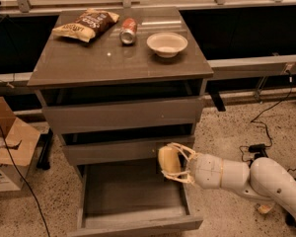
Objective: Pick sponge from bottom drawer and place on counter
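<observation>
**Sponge** (166, 159): pale-yellow foam block. We find it off the drawer floor, level with the middle drawer front (113, 152) and just in front of that drawer's right end.

**Gripper** (172, 162): low at the cabinet's right side, reaching in from the right. Its fingers are closed around the sponge, pinching it from above and below.

**Bottom drawer** (138, 225): pulled fully out. We see nothing inside it.

**Counter** (113, 60): carries a chip bag (86, 23), a can (129, 30) and a white bowl (167, 44) along its rear half. The front half is bare.

**Hazards, as we judge them:**
- The sponge sits beneath the top drawer front and the counter's overhang. A straight rise could catch it on these edges and drag it from the grip, so we would back it outward first.
- Foam yields under pressure. A light hold may let it slip during the swing, dropping it into the drawer or onto the floor.
- A release too far back could knock the bowl or can.
</observation>
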### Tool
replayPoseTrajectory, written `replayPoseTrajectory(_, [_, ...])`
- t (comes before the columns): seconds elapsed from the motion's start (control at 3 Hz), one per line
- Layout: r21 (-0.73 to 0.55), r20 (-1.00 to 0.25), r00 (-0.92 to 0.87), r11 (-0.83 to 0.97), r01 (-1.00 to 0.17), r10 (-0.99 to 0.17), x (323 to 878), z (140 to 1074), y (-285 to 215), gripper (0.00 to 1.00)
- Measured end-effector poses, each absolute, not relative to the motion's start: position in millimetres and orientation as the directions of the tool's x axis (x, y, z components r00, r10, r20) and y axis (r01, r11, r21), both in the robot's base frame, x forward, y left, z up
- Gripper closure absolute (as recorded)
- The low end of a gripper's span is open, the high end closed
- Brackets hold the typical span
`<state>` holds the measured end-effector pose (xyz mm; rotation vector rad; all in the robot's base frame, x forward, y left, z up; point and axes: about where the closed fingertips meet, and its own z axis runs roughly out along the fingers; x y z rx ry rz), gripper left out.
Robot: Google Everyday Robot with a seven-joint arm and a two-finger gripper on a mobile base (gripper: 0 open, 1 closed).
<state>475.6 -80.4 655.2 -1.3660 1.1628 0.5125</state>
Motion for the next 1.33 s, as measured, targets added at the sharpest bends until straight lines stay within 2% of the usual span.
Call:
replayPoseTrajectory(0.33, [-0.575,-0.793,0.489,0.181,-0.798,-0.364,486.5,684.1,-73.0,1.00])
replayPoseTrajectory(1.0, [-0.835,-0.512,0.761,0.021,-0.550,-0.399,527.8,810.3,-47.3,1.00])
replayPoseTrajectory(1.33, [-0.901,-0.347,0.851,-0.112,-0.419,-0.393,541.9,875.8,-24.7,1.00])
